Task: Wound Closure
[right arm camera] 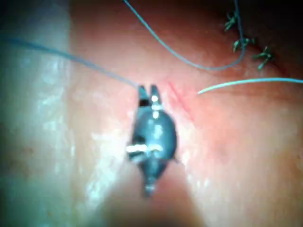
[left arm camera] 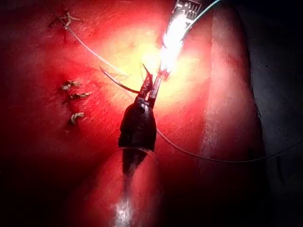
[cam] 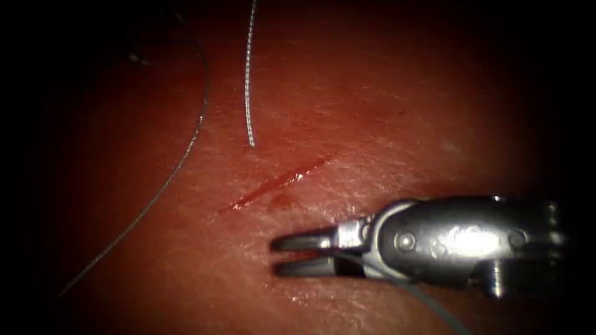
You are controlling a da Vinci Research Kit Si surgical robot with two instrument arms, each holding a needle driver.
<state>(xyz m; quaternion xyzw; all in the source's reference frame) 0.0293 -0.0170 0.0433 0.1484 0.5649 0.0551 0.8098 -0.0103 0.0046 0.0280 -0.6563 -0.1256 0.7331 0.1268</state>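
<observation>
Right, the tissue (cam: pixel 385 111) lies broad and wet under everything, and the right tool (cam: pixel 288 254) is stretched out low over it. Its jaws are a narrow gap apart and clamp nothing. The cut (cam: pixel 279 182) sits just ahead of those tips and a little to their far side, so the tool is below and right of it. The left tool (left arm camera: pixel 147 87) hangs over the tissue with its jaws closed on what looks like the needle (left arm camera: pixel 118 83), gripped near one end. The rest of the curve sweeps away from the tip, clear of the tissue. Thread (cam: pixel 428 304) runs out from the heel of the right tool's jaws and trails back along its body, lying in the gap rather than pinched. A pale loose end (cam: pixel 248 93) stops just beyond the cut from the tips, and a darker strand (cam: pixel 186 146) curves further out on that side. Knotted stitches (left arm camera: pixel 71 86) sit well off from the left tool. The worry, I'd say, is that thread in the heel, since closing there could nick it. A needle held that close to its end could also swivel under load.
</observation>
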